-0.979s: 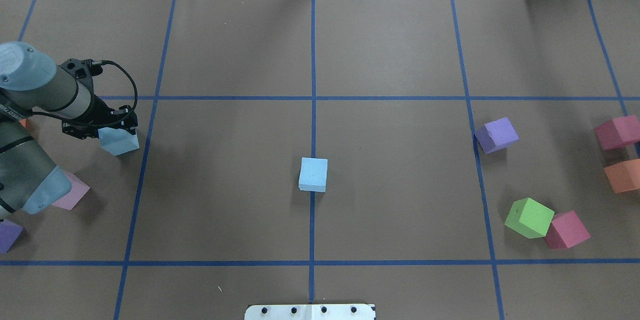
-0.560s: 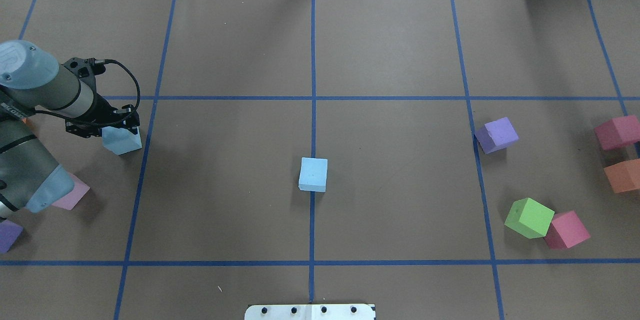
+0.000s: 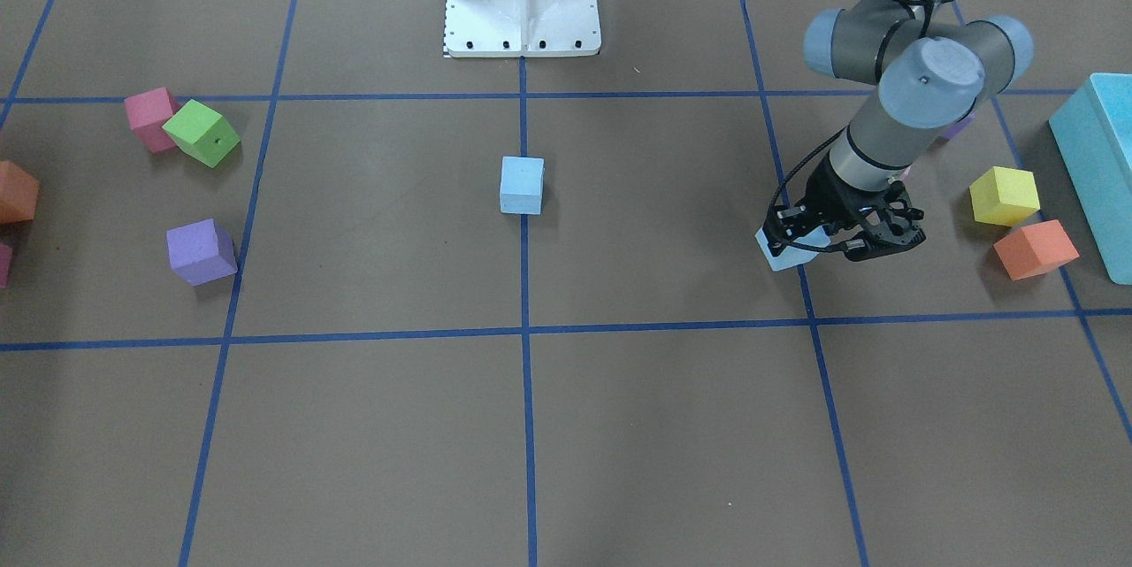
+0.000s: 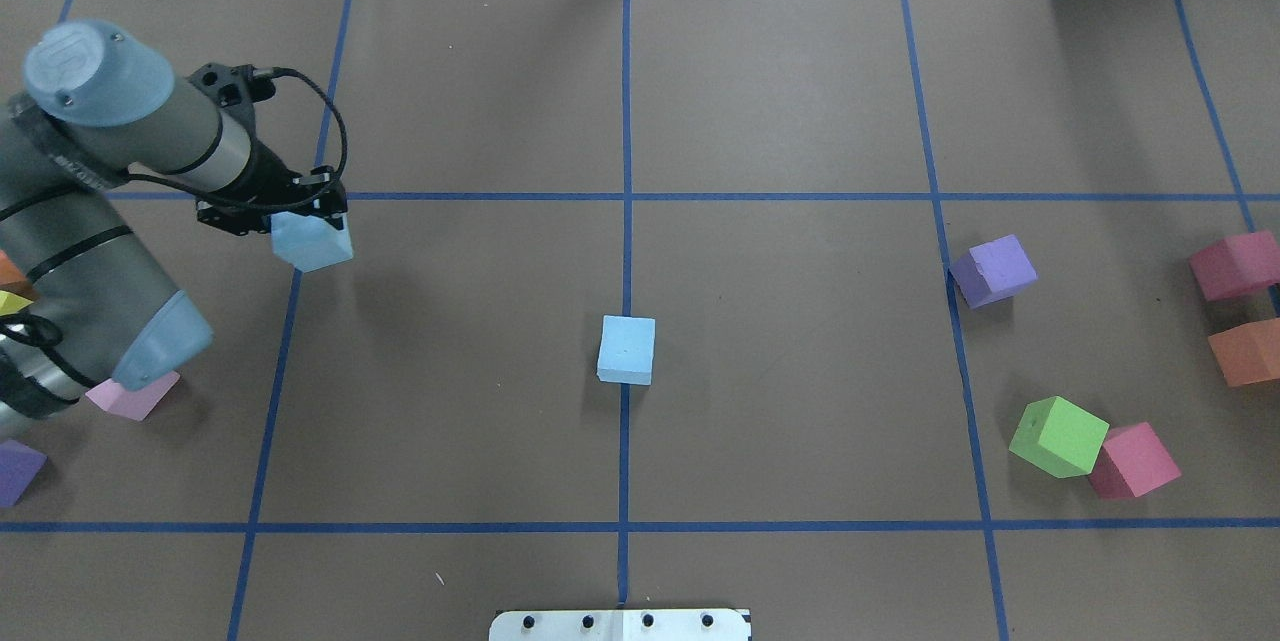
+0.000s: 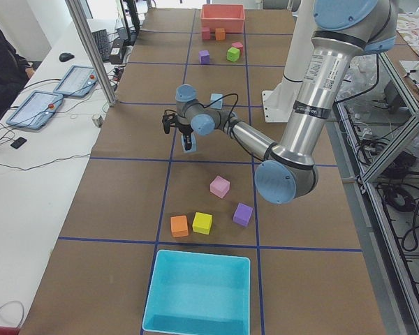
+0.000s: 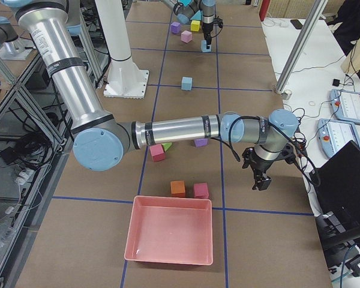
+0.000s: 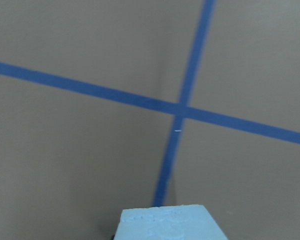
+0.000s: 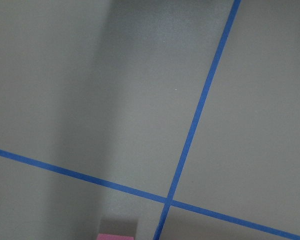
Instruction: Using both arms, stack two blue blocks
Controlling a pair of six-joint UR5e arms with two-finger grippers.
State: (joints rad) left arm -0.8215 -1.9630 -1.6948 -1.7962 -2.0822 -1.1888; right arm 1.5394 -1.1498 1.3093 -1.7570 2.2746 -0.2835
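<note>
Clamped on carried blue block (image 4: 312, 246) with left gripper (image 4: 308, 221). Need to go well right, slightly near, to reach resting blue block (image 4: 627, 349). Right gripper (image 6: 261, 182) open and empty.

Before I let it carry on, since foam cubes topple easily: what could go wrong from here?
1. The held blue block sits turned against the grid in the left arm's fingers, while the centre blue block lies square to the tape. Set down like that, it may overhang and tip.
2. The held block could slip or twist on the way across.
</note>
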